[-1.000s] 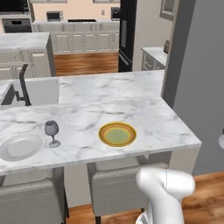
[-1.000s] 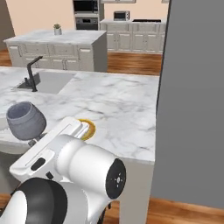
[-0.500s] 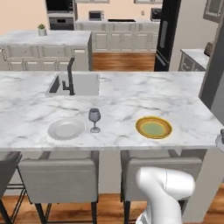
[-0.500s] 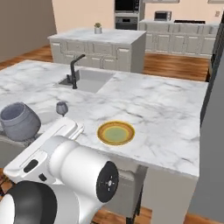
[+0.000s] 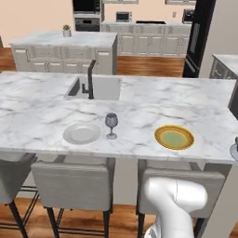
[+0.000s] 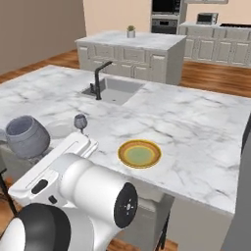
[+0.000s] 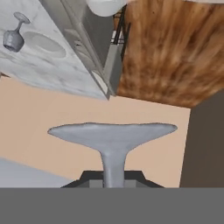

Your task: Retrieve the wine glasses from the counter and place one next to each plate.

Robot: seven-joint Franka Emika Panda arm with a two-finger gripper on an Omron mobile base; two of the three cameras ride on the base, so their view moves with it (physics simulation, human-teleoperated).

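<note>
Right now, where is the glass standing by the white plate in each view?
Left base view: glass at centre on the island, just right of the white plate.
Right base view: left of centre, beyond the arm, plate to its left.
Hand view: top left corner, tilted, plate beside it.
Shared landmark: the white plate. Not the held glass.

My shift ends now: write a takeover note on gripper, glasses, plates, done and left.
Gripper: shut on the second glass's stem, carried off the robot's left side.
First glass: on the island, just right of the white plate.
Yellow plate: no glass beside it.
Done: one setting.
Left: set the held glass next to the yellow plate.
</note>
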